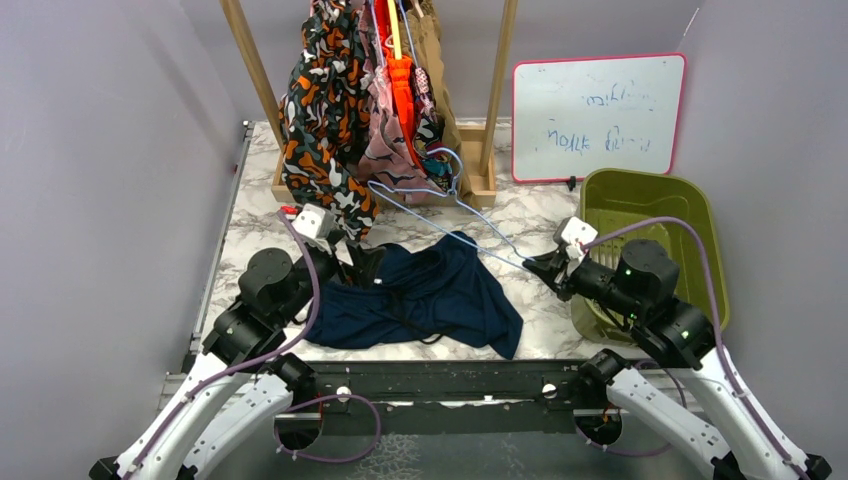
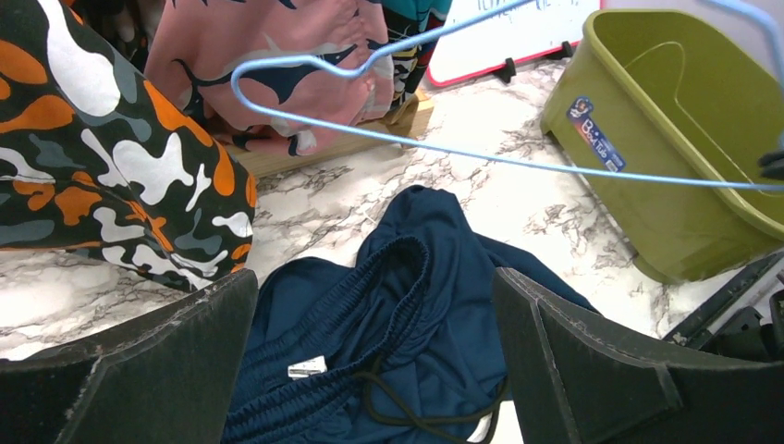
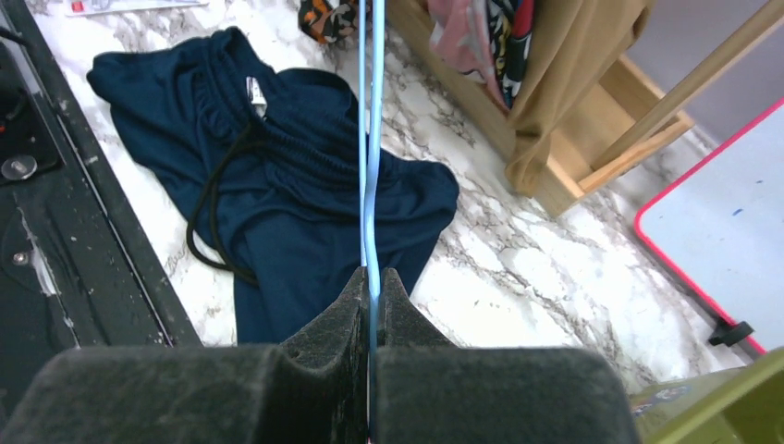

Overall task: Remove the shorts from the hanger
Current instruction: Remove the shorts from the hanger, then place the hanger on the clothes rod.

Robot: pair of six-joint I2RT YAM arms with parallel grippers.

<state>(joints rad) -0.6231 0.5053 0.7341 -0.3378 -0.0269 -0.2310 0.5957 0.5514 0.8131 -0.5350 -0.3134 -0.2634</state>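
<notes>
Navy shorts lie crumpled on the marble table in the lower middle of the overhead view, free of the hanger. The thin blue hanger is bare; the right gripper is closed on one end of it and holds it above the table. The left gripper hovers high above the table with its jaws wide apart, holding nothing. This pair looks done. More printed shorts hang on the wooden rack at the top, so those remain, and the bare hanger probably needs setting aside.
</notes>
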